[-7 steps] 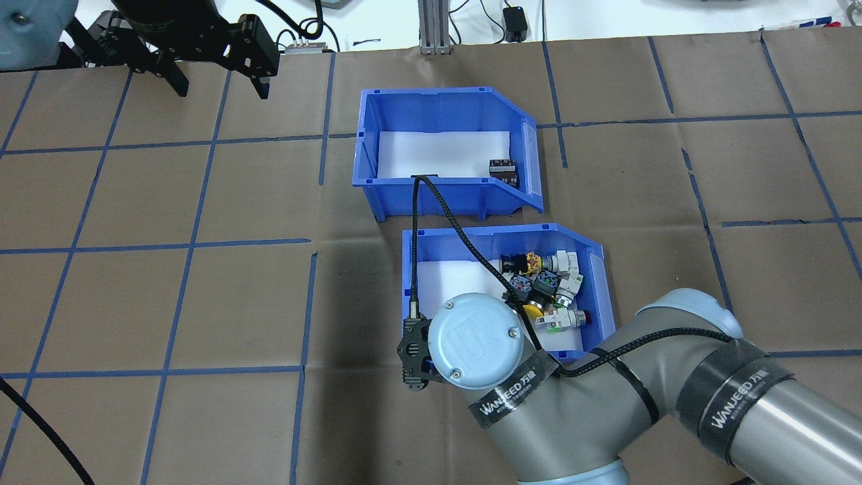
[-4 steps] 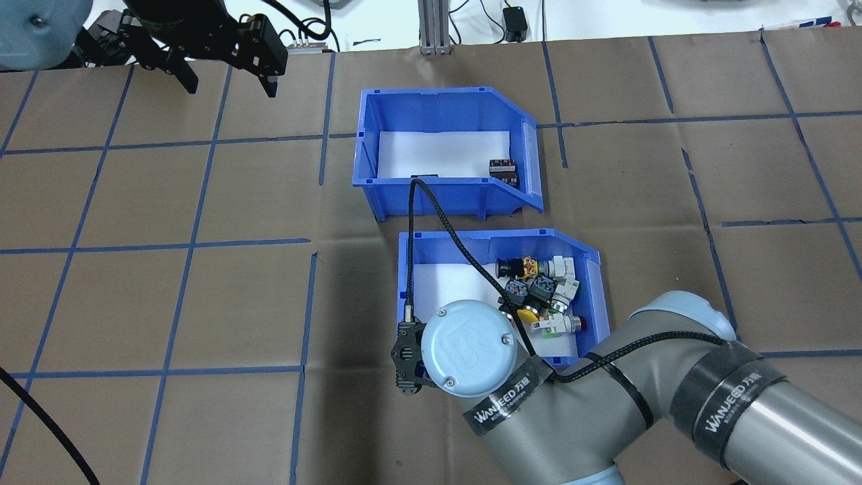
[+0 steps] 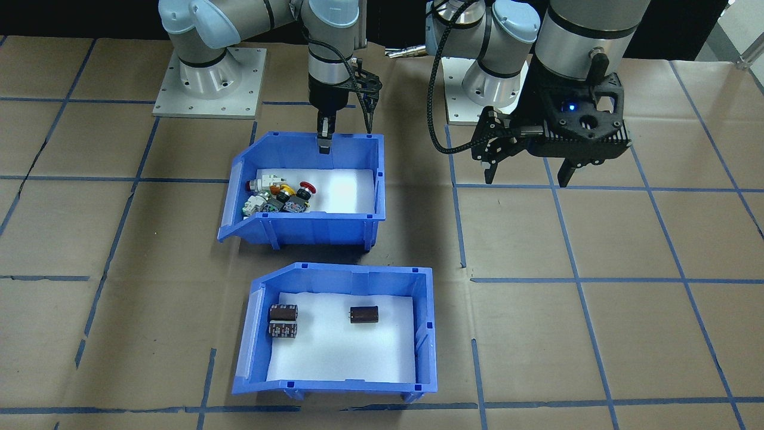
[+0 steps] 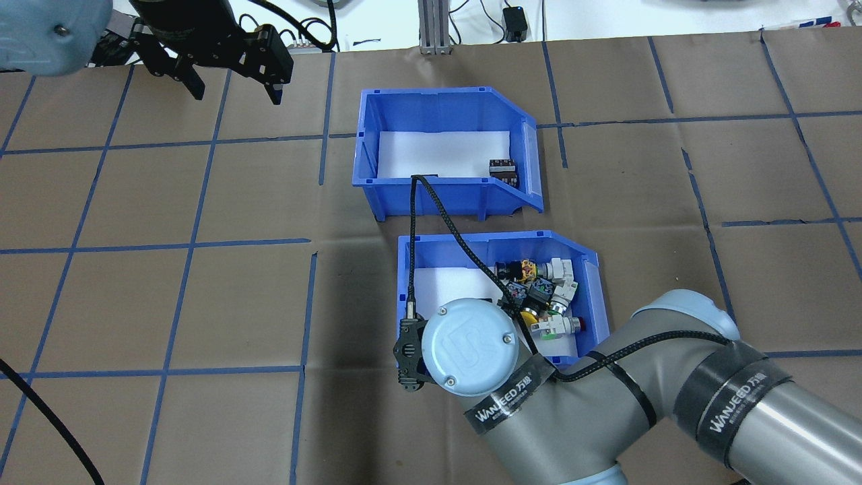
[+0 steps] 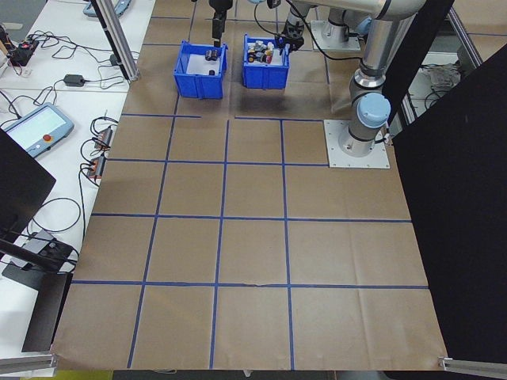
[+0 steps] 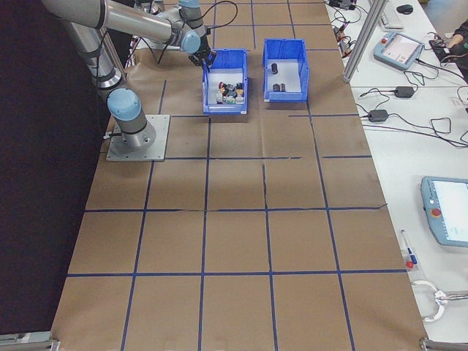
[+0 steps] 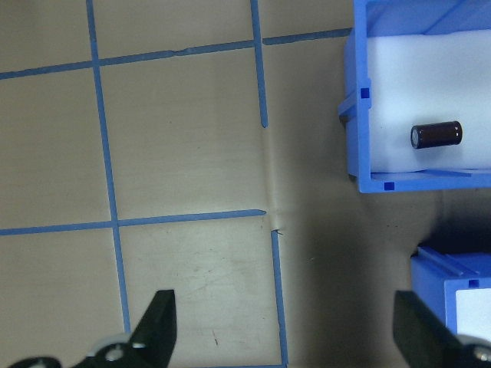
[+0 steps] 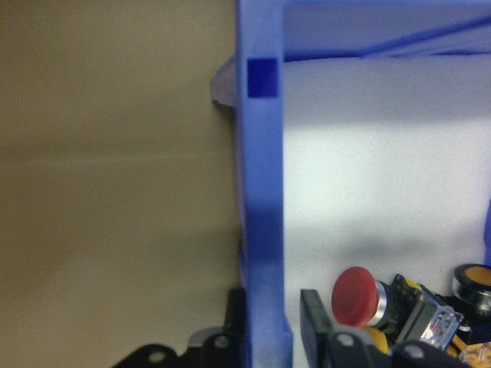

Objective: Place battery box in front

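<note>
The table [image 3: 597,334], covered w/ brown paper and blue tape lines, carries two blue bins side by side. Taking the switch bin [image 3: 358,149] as landmark: the battery box [image 3: 421,334] sits just beyond it on the side away from the robot base, apart from it by a narrow gap, w/ three dark cylinders [image 3: 363,315] lying on its white liner. So the battery box is judged already ahead of the switch bin, and the swap looks mostly done. The right gripper [image 8: 272,322] is seen clamped on the switch bin's wall nearest the base, one finger inside, one outside; what's left is prob. only letting go and backing off. The left gripper [image 4: 232,67] hangs off to the landmark's side, well apart from both bins, jaws spread and nothing held between them.
</note>
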Robot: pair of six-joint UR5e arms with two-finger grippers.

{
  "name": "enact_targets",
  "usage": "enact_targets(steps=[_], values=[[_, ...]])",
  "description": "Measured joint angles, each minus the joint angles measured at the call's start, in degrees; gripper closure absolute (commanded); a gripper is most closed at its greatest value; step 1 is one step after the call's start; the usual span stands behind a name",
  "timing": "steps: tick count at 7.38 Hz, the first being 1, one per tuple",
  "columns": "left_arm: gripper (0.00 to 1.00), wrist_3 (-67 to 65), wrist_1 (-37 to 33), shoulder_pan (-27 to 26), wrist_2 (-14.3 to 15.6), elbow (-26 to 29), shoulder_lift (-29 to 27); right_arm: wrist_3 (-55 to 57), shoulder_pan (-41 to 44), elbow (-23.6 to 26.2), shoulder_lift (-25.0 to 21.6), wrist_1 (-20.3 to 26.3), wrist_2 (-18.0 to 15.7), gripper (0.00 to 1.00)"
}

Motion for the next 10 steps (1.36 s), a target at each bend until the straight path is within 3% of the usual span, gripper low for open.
enact_targets(steps=[2,8,10], values=[[0.00,0.0,0.1,0.0,0.1,0.0,-0.1,-0.1,-3.3,-3.3,-1.4,2.6,-0.4,0.00],[0.00,0.0,0.0,0.0,0.1,-0.3,0.1,2.8,-24.8,-20.8,-2.9,23.4,4.4,0.00],[0.00,0.0,0.0,0.0,0.1,-0.3,0.1,6.8,-32.8,-24.7,-2.9,25.6,4.5,0.00]])
